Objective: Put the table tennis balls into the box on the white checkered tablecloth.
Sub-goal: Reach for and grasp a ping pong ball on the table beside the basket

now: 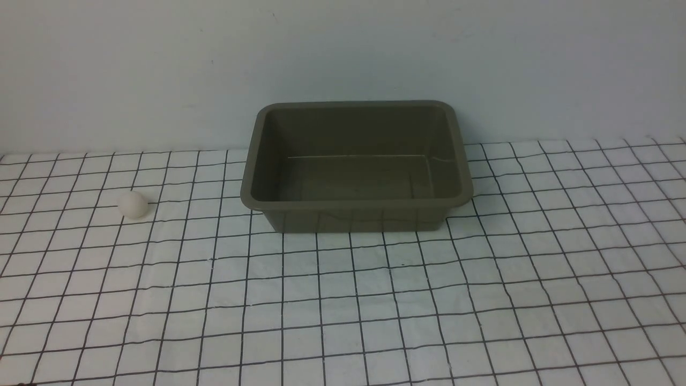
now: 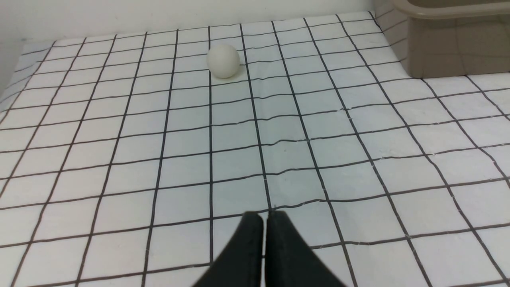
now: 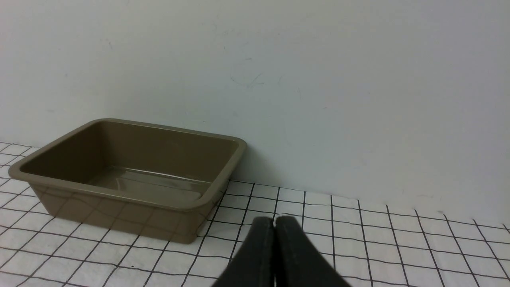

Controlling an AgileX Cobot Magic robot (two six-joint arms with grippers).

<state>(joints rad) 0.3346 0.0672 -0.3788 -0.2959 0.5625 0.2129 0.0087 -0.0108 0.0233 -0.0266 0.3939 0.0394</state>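
One white table tennis ball [image 1: 132,204] [image 2: 223,60] rests on the white checkered tablecloth [image 1: 343,300] to the left of the box. The olive-brown box [image 1: 356,163] [image 3: 131,175] [image 2: 450,40] stands at the back centre against the wall, with nothing inside that I can see. Neither arm shows in the front view. My left gripper [image 2: 264,217] is shut with nothing in it, low over the cloth, several squares short of the ball. In the right wrist view my right gripper [image 3: 274,221] is shut and holds nothing, to the right of the box.
A plain pale wall [image 1: 343,59] rises right behind the box and closes off the back of the table. The cloth [image 2: 358,159] is slightly wrinkled.
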